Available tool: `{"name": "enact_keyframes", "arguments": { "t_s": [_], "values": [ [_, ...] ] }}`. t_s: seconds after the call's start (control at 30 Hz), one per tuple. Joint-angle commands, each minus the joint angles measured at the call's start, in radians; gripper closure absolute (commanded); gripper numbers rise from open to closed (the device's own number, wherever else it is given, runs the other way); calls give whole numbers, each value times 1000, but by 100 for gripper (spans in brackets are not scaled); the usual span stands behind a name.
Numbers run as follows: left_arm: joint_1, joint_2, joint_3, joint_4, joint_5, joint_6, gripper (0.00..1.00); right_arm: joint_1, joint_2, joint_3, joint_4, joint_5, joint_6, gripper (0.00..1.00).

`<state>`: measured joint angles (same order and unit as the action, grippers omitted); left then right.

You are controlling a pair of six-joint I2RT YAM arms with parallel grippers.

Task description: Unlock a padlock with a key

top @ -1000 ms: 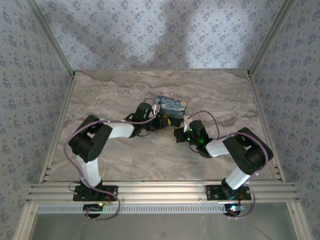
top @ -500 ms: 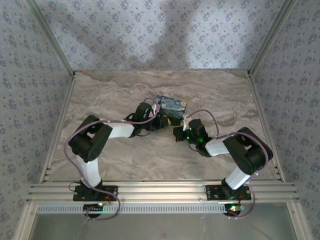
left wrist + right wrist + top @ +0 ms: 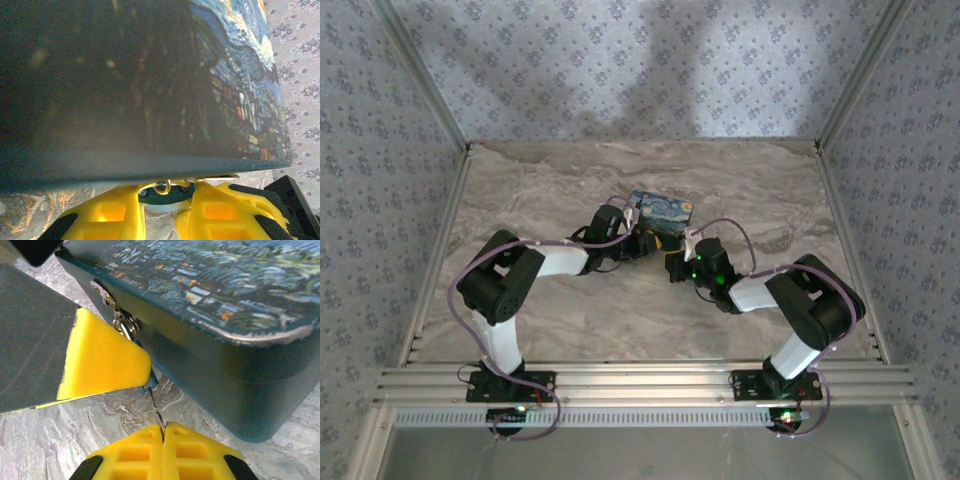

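The tiny blue-grey metal padlock [image 3: 165, 194] hangs at the hasp of the blue-and-yellow starry-night printed tin box [image 3: 660, 211], pinched between the left gripper's [image 3: 167, 204] yellow fingers. The right gripper [image 3: 162, 434], clamped on the thin metal key [image 3: 154, 403], has edged slightly nearer the tin, which lies unmoved on the marble-patterned table [image 3: 540, 190].

No lettering reads anywhere — the starry-night tin [image 3: 225, 285] bears only painted imagery, and the padlock [image 3: 165, 194] shows no legible marking.
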<state>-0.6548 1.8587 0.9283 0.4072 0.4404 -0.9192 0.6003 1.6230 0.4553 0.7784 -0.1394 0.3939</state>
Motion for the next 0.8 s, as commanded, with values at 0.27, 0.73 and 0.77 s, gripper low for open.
{"name": "enact_keyframes", "arguments": {
  "t_s": [0.27,0.73,0.77],
  "values": [
    [-19,-41,14,-16,37,-49,79,48,11,26,92,136,-94,100],
    [-33,-56,23,-34,46,-61,79,48,35,26,147,70,-105,100],
    [-33,-56,23,-31,48,-63,79,44,37,27,153,52,-98,100]
  ]
}}
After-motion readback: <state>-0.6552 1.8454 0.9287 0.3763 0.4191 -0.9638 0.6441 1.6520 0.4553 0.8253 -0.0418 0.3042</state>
